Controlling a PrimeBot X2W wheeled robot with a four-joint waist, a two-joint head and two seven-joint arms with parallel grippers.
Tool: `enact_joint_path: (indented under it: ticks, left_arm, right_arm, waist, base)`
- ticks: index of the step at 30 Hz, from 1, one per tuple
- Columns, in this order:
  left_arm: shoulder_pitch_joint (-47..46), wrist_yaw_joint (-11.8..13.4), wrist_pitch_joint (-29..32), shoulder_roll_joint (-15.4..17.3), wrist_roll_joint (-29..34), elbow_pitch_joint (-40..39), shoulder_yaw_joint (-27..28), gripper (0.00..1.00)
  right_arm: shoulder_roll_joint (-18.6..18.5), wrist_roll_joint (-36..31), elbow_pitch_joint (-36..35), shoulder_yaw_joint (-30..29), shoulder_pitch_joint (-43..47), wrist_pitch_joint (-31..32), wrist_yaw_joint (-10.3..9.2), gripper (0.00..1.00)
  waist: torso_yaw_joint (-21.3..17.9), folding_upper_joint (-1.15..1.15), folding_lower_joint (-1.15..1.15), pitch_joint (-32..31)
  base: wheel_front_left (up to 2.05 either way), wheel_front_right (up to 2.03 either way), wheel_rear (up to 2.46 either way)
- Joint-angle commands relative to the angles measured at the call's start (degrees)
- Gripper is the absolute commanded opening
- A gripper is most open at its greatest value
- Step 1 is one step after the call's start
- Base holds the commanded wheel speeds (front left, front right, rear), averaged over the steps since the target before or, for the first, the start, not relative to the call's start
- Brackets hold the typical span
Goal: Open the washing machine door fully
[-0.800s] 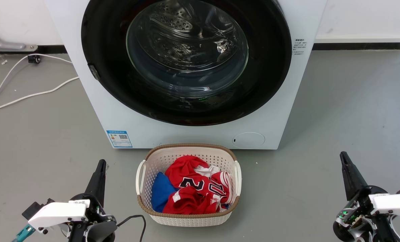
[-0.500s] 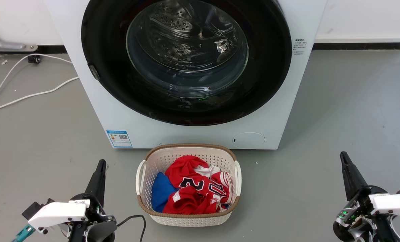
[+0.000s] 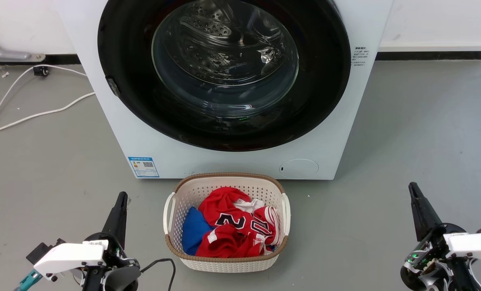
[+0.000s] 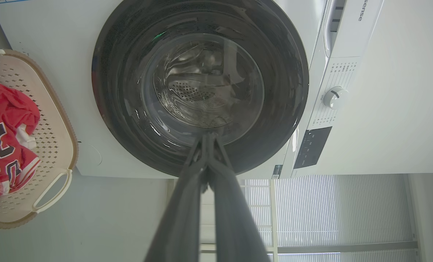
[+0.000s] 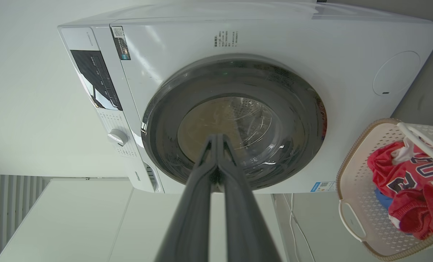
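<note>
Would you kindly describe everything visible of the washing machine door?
The washing machine door is a large round glossy black ring, nearly as wide as the washing machine, around a clear bulging glass bowl through which the perforated steel drum shows. A small dark catch sits on its left rim in the head view. It looks shut, flat against the white front. Nothing touches it: the left end effector and right end effector sit low, apart from it.

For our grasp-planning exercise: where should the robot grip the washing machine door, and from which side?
The small grey tab on the door's left rim, likely its catch; elsewhere the rim is smooth and round. Approach from the left with the left end effector.
</note>
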Motion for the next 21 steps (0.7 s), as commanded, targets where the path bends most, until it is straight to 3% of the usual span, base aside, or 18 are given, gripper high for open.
enact_joint_path:
  ticks: [1,3,4,12,21]
  left_arm:
    - [-0.5,-0.2,0.2,-0.1,0.0,0.0,0.3,0.0]
    - [-0.5,-0.2,0.2,-0.1,0.0,0.0,0.3,0.0]
    - [0.0,0.0,0.0,0.0,0.0,0.0,0.0,1.0]
    - [1.8,0.0,-1.4,-0.2,1.6,1.2,-0.4,1.0]
    - [2.1,1.0,-3.9,-0.2,10.2,-1.4,0.0,1.0]
  right_arm:
    - [0.2,-0.2,0.1,-0.1,-0.7,0.1,0.0,0.0]
    - [0.2,-0.3,0.1,-0.1,-0.7,0.1,0.0,0.0]
    - [0.0,0.0,0.0,0.0,0.0,0.0,0.0,1.0]
    - [0.2,-0.9,1.3,0.3,2.0,-1.4,-0.01,1.0]
    - [0.2,-9.8,-0.8,-0.5,2.6,-3.9,0.0,1.0]
  waist:
    - [0.0,0.0,0.0,0.0]
    - [0.0,0.0,0.0,0.0]
    - [0.0,0.0,0.0,0.0]
    - [0.0,0.0,0.0,0.0]
    - [0.0,0.0,0.0,0.1]
  base:
    - [0.0,0.0,0.0]
    - [0.0,0.0,0.0]
    - [0.0,0.0,0.0]
    - [0.0,0.0,0.0]
    - [0.0,0.0,0.0]
